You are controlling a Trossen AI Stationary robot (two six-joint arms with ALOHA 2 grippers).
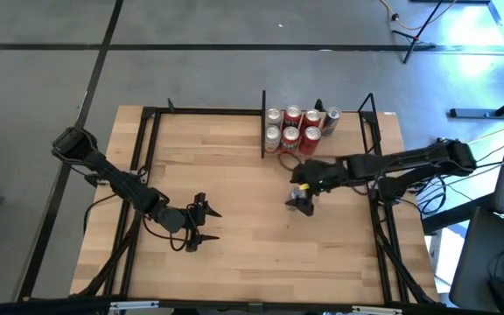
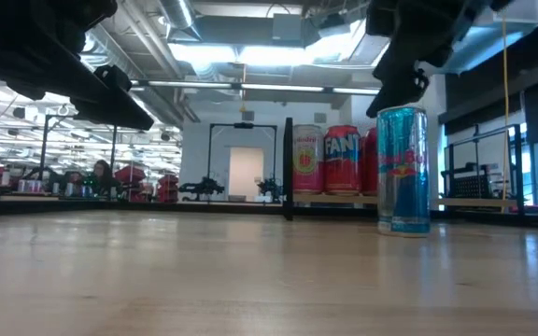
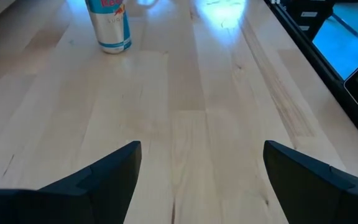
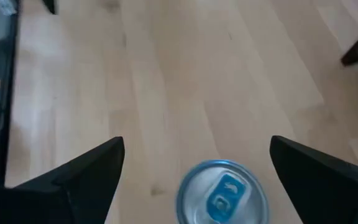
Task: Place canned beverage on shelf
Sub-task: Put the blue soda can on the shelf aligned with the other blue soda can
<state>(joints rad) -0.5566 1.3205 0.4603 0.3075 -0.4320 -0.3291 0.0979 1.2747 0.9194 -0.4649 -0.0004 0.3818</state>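
Because the blue can [image 2: 403, 170] must go on the shelf [image 1: 357, 144], the right pincer [image 1: 303, 203] hangs right over it, spread wide and gripping nothing. The can stands upright on the bench [image 1: 234, 227], mid-frame. The shelf, top middle, has several cans [image 1: 293, 127]. The left pincer [image 1: 201, 224] waits lower left, open, empty.

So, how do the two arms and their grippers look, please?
Both arms are dark, nearly black, built of slim jointed segments with black cables trailing along them. The left gripper and the right gripper each end in two flat, black, wedge-shaped fingers. The right arm shows a small yellow marking near its wrist.
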